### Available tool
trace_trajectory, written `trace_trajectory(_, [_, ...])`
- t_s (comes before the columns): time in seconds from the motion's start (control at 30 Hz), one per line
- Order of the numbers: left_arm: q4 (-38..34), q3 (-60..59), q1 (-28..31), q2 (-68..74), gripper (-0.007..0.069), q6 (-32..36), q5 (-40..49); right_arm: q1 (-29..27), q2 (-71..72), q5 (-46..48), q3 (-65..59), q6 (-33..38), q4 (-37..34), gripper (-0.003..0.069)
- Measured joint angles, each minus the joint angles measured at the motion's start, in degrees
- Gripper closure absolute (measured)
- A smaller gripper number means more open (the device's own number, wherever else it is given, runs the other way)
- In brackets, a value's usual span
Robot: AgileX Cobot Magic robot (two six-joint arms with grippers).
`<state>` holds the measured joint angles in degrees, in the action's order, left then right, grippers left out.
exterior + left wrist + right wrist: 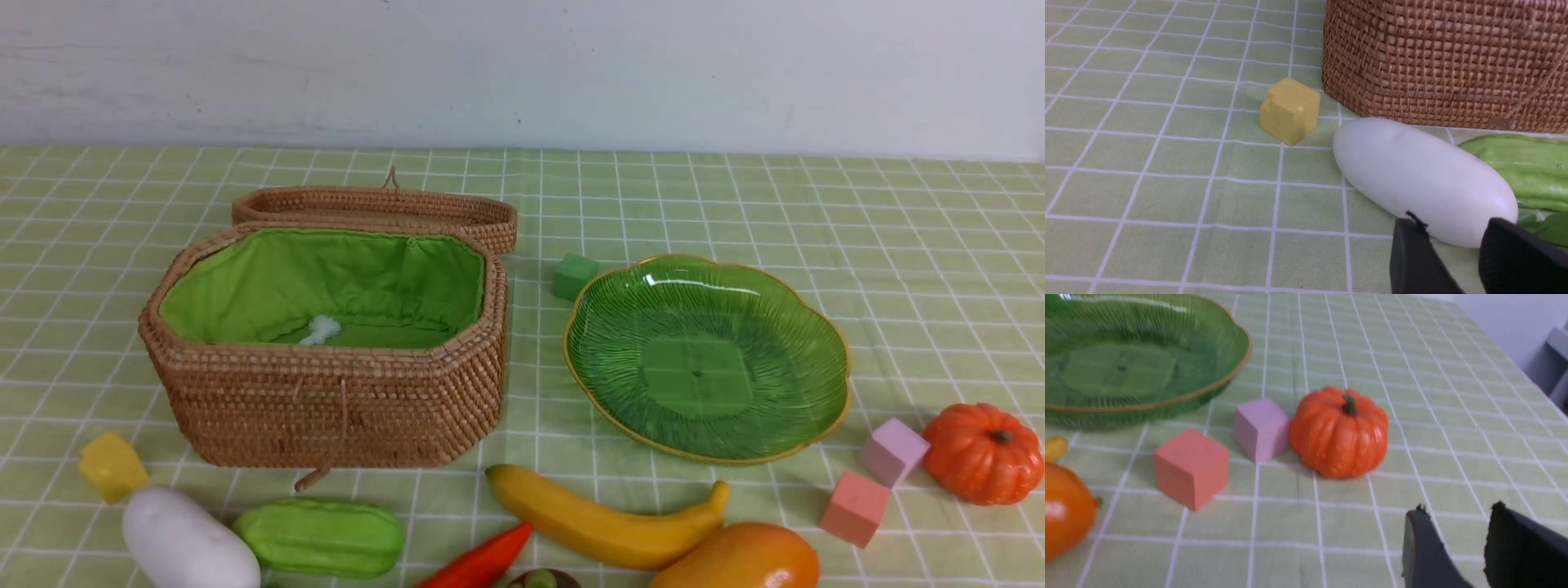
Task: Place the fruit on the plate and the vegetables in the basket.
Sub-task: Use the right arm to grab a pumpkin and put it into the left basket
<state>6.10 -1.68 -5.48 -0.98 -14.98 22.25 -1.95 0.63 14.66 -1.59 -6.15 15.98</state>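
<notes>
While both pairs of jaws stand apart, gripping nothing, you find the left gripper just short of the radish and the right gripper near the pumpkin; banana and mango lie on the cloth in the same near row, the basket (lid laid back) and plate behind

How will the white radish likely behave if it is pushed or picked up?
The radish looks smooth and slightly glossy, so it may slip in a grip. It is rounded and oblong and lies on its side on the cloth, so a sideways push would probably roll it. It looks like a solid toy, so it is likely stiff, not floppy.
</notes>
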Motion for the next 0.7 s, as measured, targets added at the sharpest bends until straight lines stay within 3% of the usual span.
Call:
trace_trajectory(0.13, [0.00, 0.00, 0.00, 0.00, 0.0386, 0.00, 0.00, 0.00, 0.00, -7.15, 0.00, 0.00, 0.03, 0.0419])
trace_trajectory(0.37, [0.00, 0.00, 0.00, 0.00, 0.0386, 0.00, 0.00, 0.00, 0.00, -11.86, 0.00, -0.63, 0.29, 0.0419])
trace_trajectory(0.47, [0.00, 0.00, 0.00, 0.00, 0.0386, 0.00, 0.00, 0.00, 0.00, -19.44, 0.00, -4.07, -0.18, 0.0419])
trace_trajectory(0.57, [0.00, 0.00, 0.00, 0.00, 0.0386, 0.00, 0.00, 0.00, 0.00, -31.87, -0.02, -9.64, -0.41, 0.0419])
trace_trajectory(0.6, [0.00, 0.00, 0.00, 0.00, 0.0386, 0.00, 0.00, 0.00, 0.00, -39.93, -0.02, -13.61, -0.85, 0.0419])
trace_trajectory(0.7, [0.00, 0.00, 0.00, 0.00, 0.0386, 0.00, 0.00, 0.00, -0.29, -44.53, 3.81, -20.84, -1.53, 0.0419])
